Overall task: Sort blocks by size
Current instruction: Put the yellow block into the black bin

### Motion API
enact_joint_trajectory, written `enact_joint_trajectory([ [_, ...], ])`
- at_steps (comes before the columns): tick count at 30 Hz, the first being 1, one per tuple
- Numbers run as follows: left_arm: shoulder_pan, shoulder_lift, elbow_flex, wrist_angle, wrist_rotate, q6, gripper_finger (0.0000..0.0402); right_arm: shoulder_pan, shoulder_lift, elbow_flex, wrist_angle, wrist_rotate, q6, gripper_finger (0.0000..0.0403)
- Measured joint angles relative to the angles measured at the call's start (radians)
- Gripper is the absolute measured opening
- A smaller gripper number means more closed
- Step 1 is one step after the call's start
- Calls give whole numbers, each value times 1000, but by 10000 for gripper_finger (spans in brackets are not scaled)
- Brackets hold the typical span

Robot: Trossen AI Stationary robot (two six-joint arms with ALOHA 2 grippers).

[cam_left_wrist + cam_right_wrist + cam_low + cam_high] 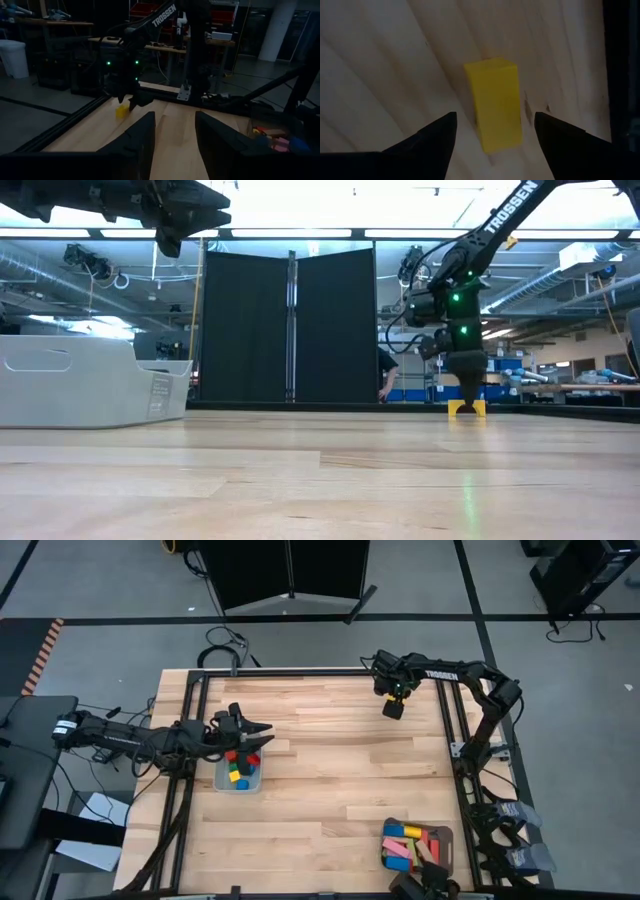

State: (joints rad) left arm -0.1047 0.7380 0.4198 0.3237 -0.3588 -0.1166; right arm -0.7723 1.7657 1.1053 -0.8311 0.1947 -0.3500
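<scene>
The right gripper (492, 132) hangs low over the far right part of the table (330, 770), its jaws spread with clear gaps on both sides of a yellow block (495, 102) that lies flat on the wood directly between the fingertips (435, 135); nothing is pinched yet — the pads stand apart from the block's long faces. The piece looks like painted wood, so I judge it light, rigid and unlikely to dent or crush; the paint may be a little slick, though flat parallel sides should give the pads a firm seat. The sensible hold is across the narrow width, near the middle of its length, so it does not pivot when lifted; a grip near one end could let it swing. Farther out, the left gripper (252, 734) hovers above the grey tray (222, 785) at the table's left edge, fingers partly apart and empty; that tray holds small red, blue, yellow and green cubes (238, 766). At the near right corner a second tray (445, 836) carries longer bars (405, 843) — pink, yellow, blue; the yellow block, being elongated, probably belongs there.
</scene>
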Motion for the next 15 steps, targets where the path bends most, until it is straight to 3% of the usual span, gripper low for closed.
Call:
enact_joint_trajectory([
  [15, 0, 0, 0, 17, 0, 0, 148, 23, 84, 73, -124, 87, -46, 281],
])
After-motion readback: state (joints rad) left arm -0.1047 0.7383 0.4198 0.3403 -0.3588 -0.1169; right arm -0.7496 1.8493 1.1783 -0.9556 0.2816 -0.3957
